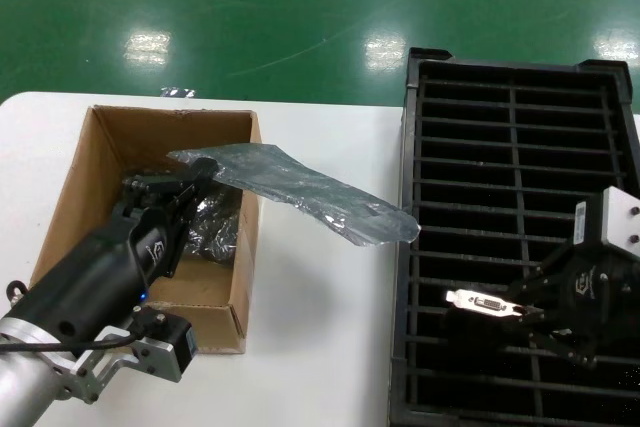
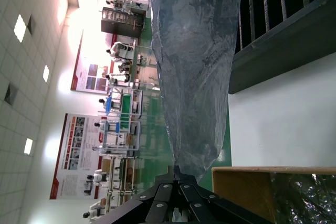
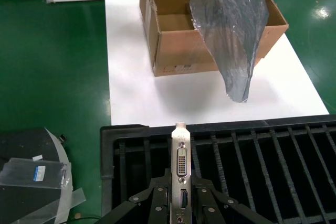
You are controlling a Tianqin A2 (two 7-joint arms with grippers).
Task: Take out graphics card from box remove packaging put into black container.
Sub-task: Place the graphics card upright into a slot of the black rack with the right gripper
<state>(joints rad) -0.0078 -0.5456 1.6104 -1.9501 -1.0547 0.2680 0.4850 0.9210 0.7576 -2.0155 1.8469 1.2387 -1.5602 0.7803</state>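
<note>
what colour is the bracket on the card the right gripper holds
Shiny silver bracket in the right gripper, clearest in the right wrist view.

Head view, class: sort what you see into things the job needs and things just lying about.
Needed for the job:
graphics card, held by the right gripper over the black tray
plastic bag, held by the left gripper
cardboard box

Just lying about:
spare bags in the box
clear packet on the floor

The graphics card (image 3: 180,174) shows only its bracket; the board is hidden.
</note>
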